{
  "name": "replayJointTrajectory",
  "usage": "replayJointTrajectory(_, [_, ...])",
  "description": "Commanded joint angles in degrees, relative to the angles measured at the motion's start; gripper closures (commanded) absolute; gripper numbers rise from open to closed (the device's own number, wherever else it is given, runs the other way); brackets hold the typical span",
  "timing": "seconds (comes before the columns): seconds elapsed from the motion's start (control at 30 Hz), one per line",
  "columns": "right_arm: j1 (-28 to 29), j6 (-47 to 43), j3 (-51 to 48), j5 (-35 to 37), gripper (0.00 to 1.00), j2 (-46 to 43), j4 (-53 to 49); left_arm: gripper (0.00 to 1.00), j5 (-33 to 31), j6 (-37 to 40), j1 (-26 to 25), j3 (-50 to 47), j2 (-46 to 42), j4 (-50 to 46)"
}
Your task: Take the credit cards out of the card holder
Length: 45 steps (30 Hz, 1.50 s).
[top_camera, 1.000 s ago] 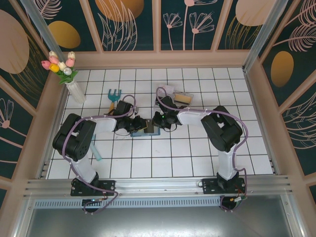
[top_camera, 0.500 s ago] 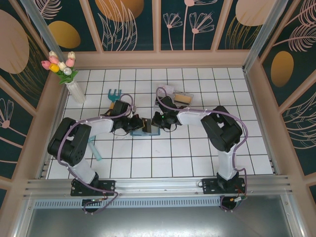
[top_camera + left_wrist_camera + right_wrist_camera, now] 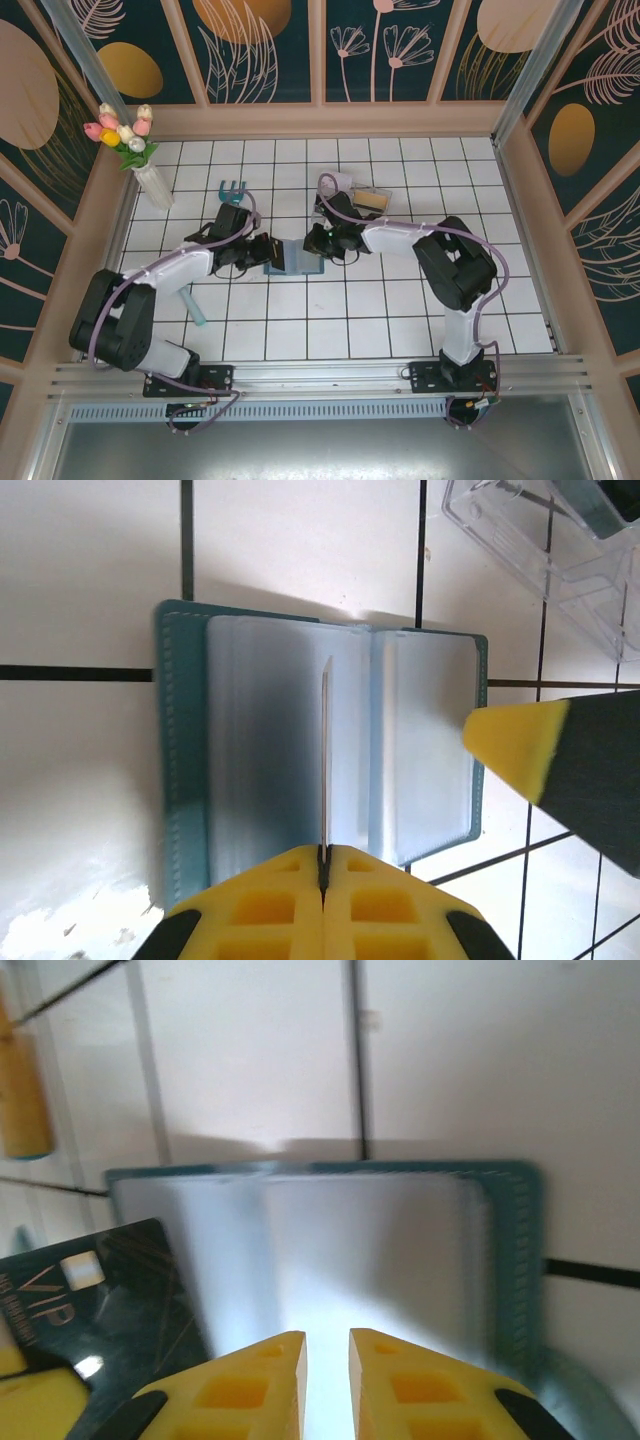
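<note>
Now, from overhead: found card holder [image 3: 291, 268] lying open mid-bench on the white tiled bench [image 3: 380, 310], between left tool [image 3: 268, 250] and right tool [image 3: 314, 244]. Mostly exposed between both, with only its sides partly covered.

Checked left wrist view. Confirmed holder spread flat, a teal rim around pale blue-grey sleeves, its lower edge hidden behind the yellow pads. Found left tool [image 3: 322, 858] clamped on one credit card [image 3: 326, 750], seen edge-on as a thin pale line over the left page. Cannot tell whether the card's far end sits inside a sleeve or clear of it. Noted one yellow-tipped finger [image 3: 512, 748] of right tool over the holder's right page; contact uncertain. Noted clear plastic box [image 3: 540, 550] just beyond the holder, cropped by the frame corner.

Checked right wrist view. Saw right tool's pads a narrow gap apart with nothing visible between them, poised over the blurred, glary inner face. Touching or not: cannot tell. Read "VIP" on the card's dark green face at lower left, partly cut off. Left unidentified a blurred yellowish-brown object [image 3: 22, 1090] at the frame's left edge. Sleeve contents too washed out to make out.
</note>
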Motion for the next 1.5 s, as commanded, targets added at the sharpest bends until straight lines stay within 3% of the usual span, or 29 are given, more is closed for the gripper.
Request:
replayJointTrajectory(0.0, [-0.1,-0.8,-0.9,-3.7,0.74,-7.5,6.5,0.96,-1.9,0.8,0.3,0.2,-4.3,-2.4])
replayJointTrajectory(0.2, [-1.7,0.0,-4.5,-3.5,0.57,-17.1,12.2,0.96,-1.4,-2.8,0.3,2.3,-10.2,0.8])
replayJointTrajectory(0.37, [-3.8,-2.1,-3.7,-0.1,0.45,-21.8,9.7,0.97,6.4,-10.9,0.3,1.9,-10.9,16.2])
replayJointTrajectory(0.47, [-4.3,0.0,-7.2,1.2,0.38,-24.9,14.9,0.97,8.8,-13.6,0.3,2.3,-10.3,22.5])
replayJointTrajectory(0.67, [-6.3,7.8,-10.1,-5.6,0.37,-24.6,25.5,0.96,14.2,-26.7,0.3,1.5,-9.8,40.9])
replayJointTrajectory(0.73, [-6.7,12.2,-12.0,-8.8,0.38,-24.2,34.4,0.97,14.8,-30.3,0.2,1.7,-9.7,45.7])
replayJointTrajectory(0.83, [-7.0,17.3,-12.8,-12.3,0.41,-23.0,44.1,0.98,14.6,-32.8,0.2,2.2,-10.0,47.4])
replayJointTrajectory(1.03, [-6.4,23.1,-11.3,-15.6,0.58,-20.3,52.3,0.97,15.9,-36.3,0.2,2.6,-9.4,49.9])
replayJointTrajectory(1.37, [-7.4,26.4,-12.5,-15.3,0.8,-19.8,56.0,0.96,16.5,-37.6,0.2,4.5,-7.0,48.9])
replayJointTrajectory(1.47, [-7.9,26.0,-12.5,-15.4,0.91,-19.6,56.3,0.96,16.5,-37.6,0.2,5.1,-6.2,48.0])
